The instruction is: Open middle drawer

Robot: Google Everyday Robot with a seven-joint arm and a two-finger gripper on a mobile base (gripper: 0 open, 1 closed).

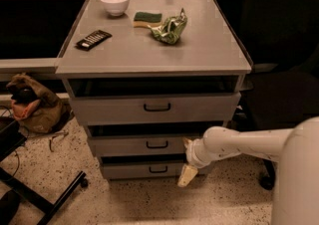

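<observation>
The middle drawer is a grey, flat-fronted drawer with a small black loop handle at its centre. It sits between the taller top drawer and the bottom drawer. A dark gap shows above each drawer front. My gripper is on the white arm coming in from the right. It hangs in front of the right part of the middle and bottom drawers, right of the handle and not on it. It is open and empty, with one fingertip pointing down to the floor.
On the cabinet top lie a white bowl, a sponge, a crumpled green bag and a black snack bar. A brown bag lies on the floor at left. Black chair legs are at lower left.
</observation>
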